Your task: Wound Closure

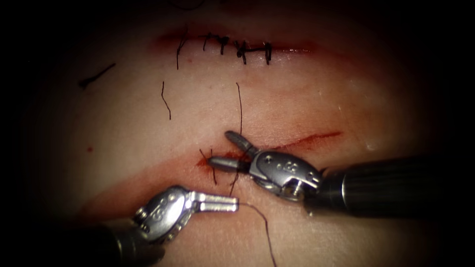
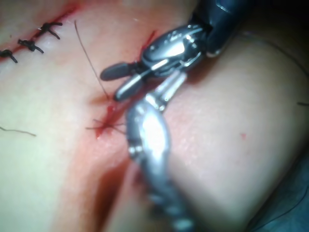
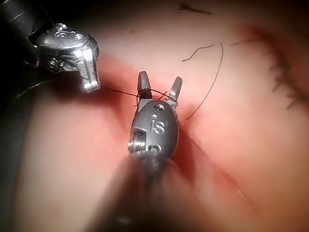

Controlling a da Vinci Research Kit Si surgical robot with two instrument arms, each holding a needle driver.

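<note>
Endoscope view: right gripper spread at the stitch, left gripper pinching thread

Endoscope view gives me my right gripper [image 1: 223, 150] with its jaws spread wide, one jaw lifted toward the upper left and the other lying level with its tip at a stitch [image 1: 212, 167] in the lower cut [image 1: 297, 143]. It holds nothing that I can make out. My left gripper [image 1: 236, 203] sits just below and to the left, jaws pressed together on the thread [image 1: 262, 222], which leaves the tip and curves down over the tissue [image 1: 346, 99]. I cannot find the needle in any of my views. From the stitch a strand [image 1: 240, 106] rises toward the upper wound. Red fluid [image 1: 148, 180] stains the tissue around the lower cut. Farther up, the upper cut [image 1: 237, 48] is closed with a row of dark stitches, and loose cut ends of thread [image 1: 166, 101] lie on the tissue to its lower left.
</note>
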